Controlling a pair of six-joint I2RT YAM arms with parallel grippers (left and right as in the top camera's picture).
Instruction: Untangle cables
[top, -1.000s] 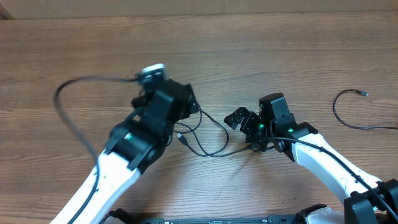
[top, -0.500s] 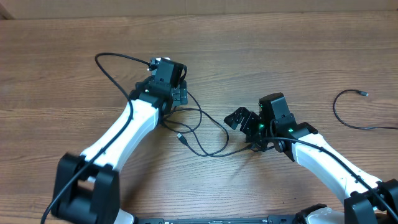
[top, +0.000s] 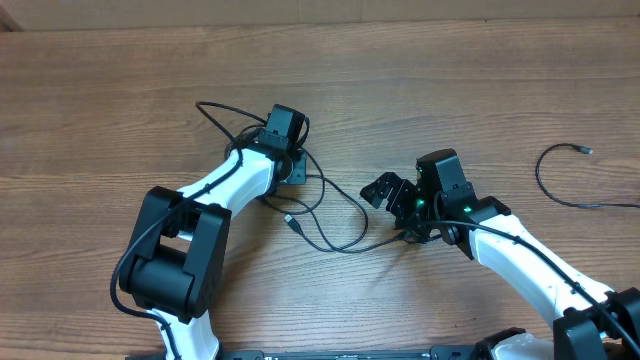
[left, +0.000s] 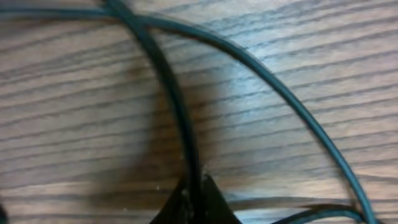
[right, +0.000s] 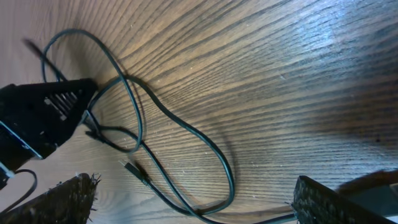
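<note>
A tangle of thin black cables (top: 335, 215) lies mid-table between the two arms, with a small plug (top: 292, 222) at its near side. My left gripper (top: 297, 172) sits at the tangle's left end. In the left wrist view its fingertips (left: 193, 202) are shut on one cable (left: 180, 112), and a second cable (left: 280, 87) arcs past. My right gripper (top: 395, 212) stands open at the tangle's right end. In the right wrist view a cable loop (right: 211, 155) and a plug (right: 132, 168) lie ahead of its wide-apart fingers (right: 329, 199). Another cable (top: 565, 190) lies apart at far right.
The left arm's own thicker black wire (top: 215, 115) loops over the table behind its wrist. The left gripper's black body (right: 43, 118) shows at the left of the right wrist view. Bare wooden table (top: 450, 90) stretches behind both arms.
The left arm swung right and settled at the tangle's left end, and its gripper went from open to shut on a cable. The right arm has not moved.
</note>
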